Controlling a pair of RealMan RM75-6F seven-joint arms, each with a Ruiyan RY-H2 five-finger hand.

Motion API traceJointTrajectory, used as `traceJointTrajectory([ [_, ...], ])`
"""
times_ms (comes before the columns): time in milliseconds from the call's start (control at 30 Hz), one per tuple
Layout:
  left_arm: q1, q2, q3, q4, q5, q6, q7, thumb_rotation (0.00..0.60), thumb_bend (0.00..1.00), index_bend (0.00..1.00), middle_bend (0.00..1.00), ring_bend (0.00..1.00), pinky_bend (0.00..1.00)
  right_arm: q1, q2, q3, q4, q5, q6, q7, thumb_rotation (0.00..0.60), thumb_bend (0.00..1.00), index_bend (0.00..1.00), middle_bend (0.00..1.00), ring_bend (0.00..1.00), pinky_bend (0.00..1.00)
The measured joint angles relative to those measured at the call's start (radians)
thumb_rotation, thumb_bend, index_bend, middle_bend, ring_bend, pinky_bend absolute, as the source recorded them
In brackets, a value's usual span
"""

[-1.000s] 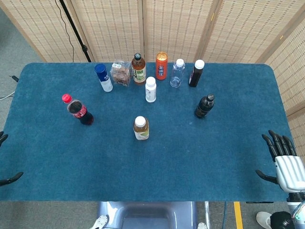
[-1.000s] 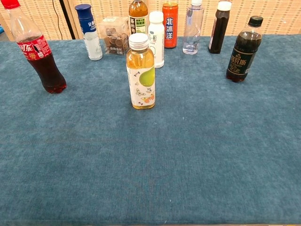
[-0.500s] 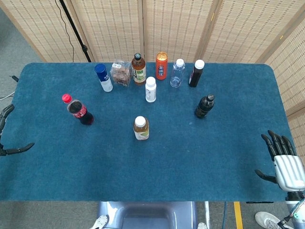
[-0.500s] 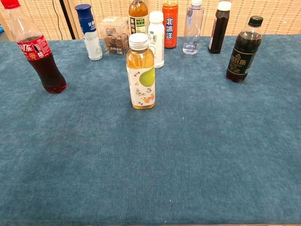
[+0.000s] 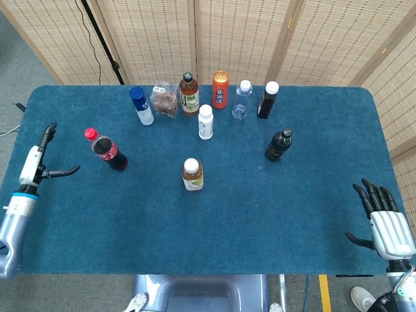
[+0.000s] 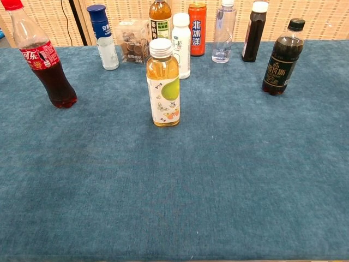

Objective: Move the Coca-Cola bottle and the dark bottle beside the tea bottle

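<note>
The Coca-Cola bottle, red-capped with dark cola, stands upright at the table's left. The dark bottle with a black cap stands at the right. Between them, nearer the front, stands the tea bottle with a white cap and a pale green label. My left hand hovers over the table's left edge, open, fingers spread, a short way left of the Coca-Cola bottle. My right hand is open at the front right corner, far from the dark bottle. Neither hand shows in the chest view.
Along the back stand a blue-capped bottle, a clear box of snacks, a brown tea bottle, a white bottle, an orange can, a clear water bottle and a dark white-capped bottle. The blue cloth covers the table.
My left hand has come in from the table's left edge and moved slightly down and inward toward the Coca-Cola bottle. The right hand has barely shifted. No bottle has moved.
</note>
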Motion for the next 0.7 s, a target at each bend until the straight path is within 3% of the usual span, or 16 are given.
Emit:
traceJointTrajectory([
  [433, -0.121, -0.137, 0.017, 0.135, 0.029, -0.106, -0.053, 0.6, 0.07, 0.0, 0.0, 0.0, 0.01, 0.018, 0.006, -0.012, 0.005, 0.002, -0.05, 0.008, 0.6, 0.0, 0.0, 0.0, 0.0, 0.0],
  [533, -0.146, -0.167, 0.024, 0.159, 0.038, -0.12, -0.054, 0.6, 0.17, 0.01, 0.01, 0.03, 0.15, 0.02, 0.007, -0.011, 0.007, 0.008, -0.055, 0.009, 0.6, 0.0, 0.0, 0.0, 0.0, 0.0],
  [567, -0.151, -0.175, 0.025, 0.165, 0.039, -0.123, -0.053, 0.6, 0.2, 0.03, 0.04, 0.06, 0.21, 0.02, 0.007, -0.011, 0.007, 0.009, -0.056, 0.009, 0.6, 0.0, 0.0, 0.0, 0.0, 0.0],
  [633, -0.158, -0.191, 0.023, 0.176, 0.034, -0.128, -0.046, 0.6, 0.25, 0.21, 0.16, 0.2, 0.36, 0.021, 0.008, -0.01, 0.007, 0.013, -0.057, 0.01, 0.6, 0.0, 0.0, 0.0, 0.0, 0.0],
  [700, -0.161, -0.206, 0.017, 0.19, 0.018, -0.134, -0.029, 0.6, 0.28, 0.35, 0.24, 0.26, 0.42, 0.021, 0.009, -0.009, 0.007, 0.013, -0.057, 0.012, 0.6, 0.0, 0.0, 0.0, 0.0, 0.0],
])
